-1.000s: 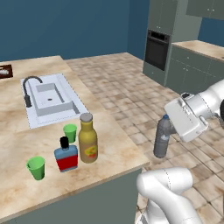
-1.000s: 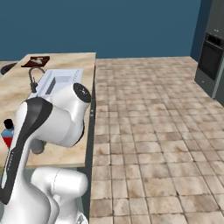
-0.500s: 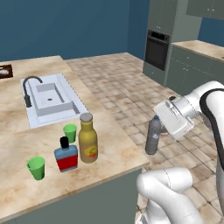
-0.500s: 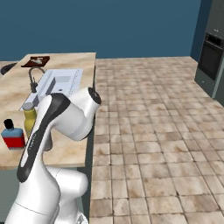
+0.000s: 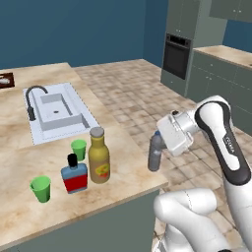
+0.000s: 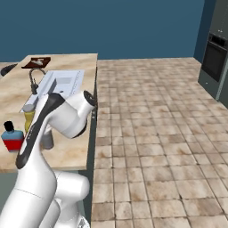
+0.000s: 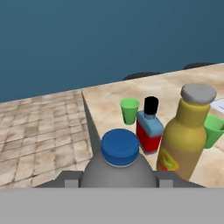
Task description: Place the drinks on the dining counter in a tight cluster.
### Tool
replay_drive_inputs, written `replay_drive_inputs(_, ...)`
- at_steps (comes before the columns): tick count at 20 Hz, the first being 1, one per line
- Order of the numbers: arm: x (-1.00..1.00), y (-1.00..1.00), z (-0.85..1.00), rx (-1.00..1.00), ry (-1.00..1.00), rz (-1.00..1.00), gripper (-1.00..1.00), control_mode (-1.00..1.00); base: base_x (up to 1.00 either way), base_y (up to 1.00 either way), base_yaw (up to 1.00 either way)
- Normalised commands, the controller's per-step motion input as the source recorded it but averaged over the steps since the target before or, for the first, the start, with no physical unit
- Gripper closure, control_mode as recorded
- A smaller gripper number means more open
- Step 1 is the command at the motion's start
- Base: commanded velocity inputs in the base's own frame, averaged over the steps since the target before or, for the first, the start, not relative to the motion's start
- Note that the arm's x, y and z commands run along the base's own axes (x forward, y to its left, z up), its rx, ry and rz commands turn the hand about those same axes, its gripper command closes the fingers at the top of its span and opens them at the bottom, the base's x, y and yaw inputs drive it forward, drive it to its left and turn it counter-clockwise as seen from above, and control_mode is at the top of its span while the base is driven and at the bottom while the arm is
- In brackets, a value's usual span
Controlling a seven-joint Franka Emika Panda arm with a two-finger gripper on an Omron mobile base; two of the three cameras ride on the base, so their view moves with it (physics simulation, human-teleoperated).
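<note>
Beige marble forms the top of the dining counter, which carries an inset white-grey sink with a black faucet toward 11 o'clock in the left base view. Brown stone tile covers the floor, and dark blue walls and a black oven close the background.

Amber bottle, grey cap, stands upright near the counter's front edge. Blue bottle, red label and black cap, stands just beside it at its 8 o'clock. One green cup sits close behind the pair; a second green cup stands apart at 8 o'clock of the blue bottle.

Gripper is pinching the greyish water bottle, blue cap, held upright at the counter's right edge, at 3 o'clock of the amber bottle and apart from it. From these views it cannot be told whether its base touches the marble. In the hand view the water bottle's cap sits at 6 o'clock, with the amber bottle at 3 o'clock and the blue bottle beyond.
</note>
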Motion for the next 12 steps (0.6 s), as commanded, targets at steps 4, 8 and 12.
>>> replay_drive_inputs(4,0.11,0.22,-0.16,0.00,0.00,-0.09,1.00,-1.00,0.00,0.00,0.00)
replay_drive_inputs(8,0.00,0.14,-0.14,0.00,0.00,-0.07,1.00,-1.00,0.00,0.00,0.00)
replay_drive_inputs(12,0.04,0.28,-0.19,0.00,-0.02,-0.05,1.00,-1.00,0.00,0.00,0.00)
